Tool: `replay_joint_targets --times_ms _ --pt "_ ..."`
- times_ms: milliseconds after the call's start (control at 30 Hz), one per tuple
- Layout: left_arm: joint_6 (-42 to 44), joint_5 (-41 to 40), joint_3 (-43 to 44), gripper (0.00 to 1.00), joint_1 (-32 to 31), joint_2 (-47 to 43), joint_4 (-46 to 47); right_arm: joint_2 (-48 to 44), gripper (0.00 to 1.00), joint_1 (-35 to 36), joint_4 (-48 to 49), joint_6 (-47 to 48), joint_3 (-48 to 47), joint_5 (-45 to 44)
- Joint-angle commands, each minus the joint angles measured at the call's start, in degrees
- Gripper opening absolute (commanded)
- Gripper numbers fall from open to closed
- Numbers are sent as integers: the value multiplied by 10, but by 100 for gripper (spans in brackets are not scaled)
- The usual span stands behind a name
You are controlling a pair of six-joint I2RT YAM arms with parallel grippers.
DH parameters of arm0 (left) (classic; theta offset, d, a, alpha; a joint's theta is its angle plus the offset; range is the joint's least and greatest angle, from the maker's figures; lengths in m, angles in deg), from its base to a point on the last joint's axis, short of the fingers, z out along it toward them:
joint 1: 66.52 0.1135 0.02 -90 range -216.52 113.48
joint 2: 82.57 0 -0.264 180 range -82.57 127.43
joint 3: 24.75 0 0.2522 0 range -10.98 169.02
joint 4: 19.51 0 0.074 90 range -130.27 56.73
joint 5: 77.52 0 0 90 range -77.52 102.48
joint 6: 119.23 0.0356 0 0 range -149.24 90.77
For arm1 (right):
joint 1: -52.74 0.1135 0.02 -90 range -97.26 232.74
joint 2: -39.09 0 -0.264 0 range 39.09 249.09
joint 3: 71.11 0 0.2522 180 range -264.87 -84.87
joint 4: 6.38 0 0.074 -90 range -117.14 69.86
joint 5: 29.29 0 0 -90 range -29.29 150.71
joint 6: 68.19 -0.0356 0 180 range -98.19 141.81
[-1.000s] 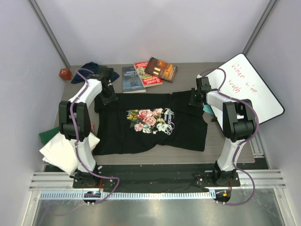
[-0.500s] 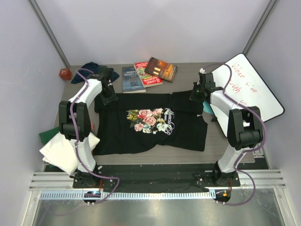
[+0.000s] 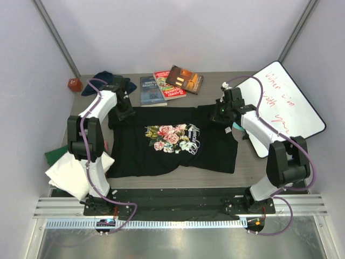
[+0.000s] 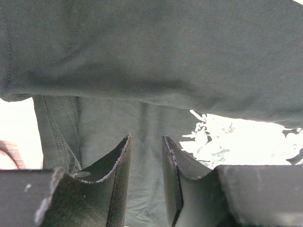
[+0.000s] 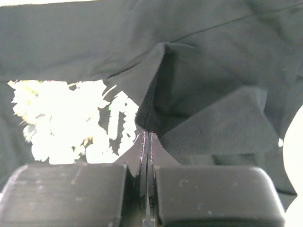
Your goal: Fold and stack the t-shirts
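Observation:
The black t-shirt (image 3: 172,148) with the rose print lies spread across the middle of the table. My left gripper (image 3: 123,114) stands over its back left corner; in the left wrist view the left gripper (image 4: 146,139) is only slightly open, its jaws parted with flat dark cloth (image 4: 142,56) showing beyond them. My right gripper (image 3: 220,117) is at the shirt's back right sleeve. Seen from the right wrist, the right gripper (image 5: 147,134) is shut, and a raised fold of the black cloth (image 5: 156,90) runs into its fingertips. A navy t-shirt (image 3: 101,79) lies crumpled at the back left.
Folded white (image 3: 73,172) and green (image 3: 53,156) shirts sit at the left front edge. Three books (image 3: 170,83) lie at the back centre, a whiteboard (image 3: 288,102) leans at the right, and a small red object (image 3: 74,84) sits in the back left corner.
The right arm's elbow has swung out to the right and lower, and its gripper has risen, lifting a fold of the sleeve. The left arm has not moved.

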Motion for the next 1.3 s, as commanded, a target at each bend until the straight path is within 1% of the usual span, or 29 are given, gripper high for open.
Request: replay_joint_targets --times_ms 0,167,500,533,567,667,733,833,867,1033,1067,1100,1267 --pt "5 10 22 32 -1 -8 -5 -52 1 18 -19 -1 24 4" --pt "6 8 21 32 -1 -9 -5 -57 1 29 -34 -4 56 7" --pt "5 9 24 32 -1 -8 -7 -21 1 57 -57 -12 116 -2" --pt "6 8 25 32 -1 -7 -7 -10 2 58 -58 -12 120 -4" --pt "5 8 26 32 -1 -7 -8 -4 13 62 -61 -13 120 -3" --pt "6 8 26 32 -1 -6 -9 10 17 68 -71 -15 121 -10" --pt "7 7 26 32 -1 -5 -10 7 19 71 -78 -16 120 -14" --pt "7 5 26 32 -1 -5 -10 -24 22 73 -82 -16 113 -19" --pt "6 5 26 32 -1 -5 -11 -50 23 73 -82 -15 111 -23" --pt "7 7 26 32 -1 -4 -11 -103 30 73 -82 -2 70 -73" --pt "6 7 27 32 -1 -4 -11 -103 31 73 -81 3 63 -110" --pt "6 7 26 32 -1 -3 -11 -93 31 72 -79 6 49 -119" --pt "7 6 26 32 -1 -5 -11 -31 31 72 -70 23 4 -132"
